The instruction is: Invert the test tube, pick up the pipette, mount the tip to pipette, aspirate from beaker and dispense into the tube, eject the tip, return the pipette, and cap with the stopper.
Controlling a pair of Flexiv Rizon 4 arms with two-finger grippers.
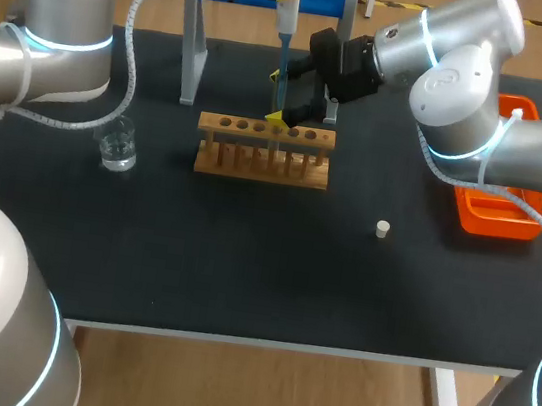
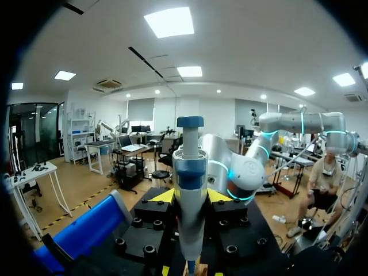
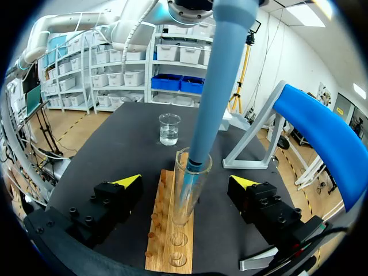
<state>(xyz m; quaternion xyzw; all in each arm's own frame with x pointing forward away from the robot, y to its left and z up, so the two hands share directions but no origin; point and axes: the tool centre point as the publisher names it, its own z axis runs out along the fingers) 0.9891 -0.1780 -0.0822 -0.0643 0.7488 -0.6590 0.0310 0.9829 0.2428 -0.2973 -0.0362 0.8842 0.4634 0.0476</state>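
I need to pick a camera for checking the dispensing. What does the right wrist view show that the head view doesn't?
Only the right wrist view: the tip of the blue pipette inside the mouth of the clear glass test tube, with the right gripper open either side of it. Only the head view: the small white stopper on the black table and the orange plastic tray. Both: the pipette, the wooden tube rack, the glass beaker of water and the grey stand with a blue top.

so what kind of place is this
Probably a lab bench: a wooden rack, a beaker of clear liquid, and a pipette with its tip in a tube.
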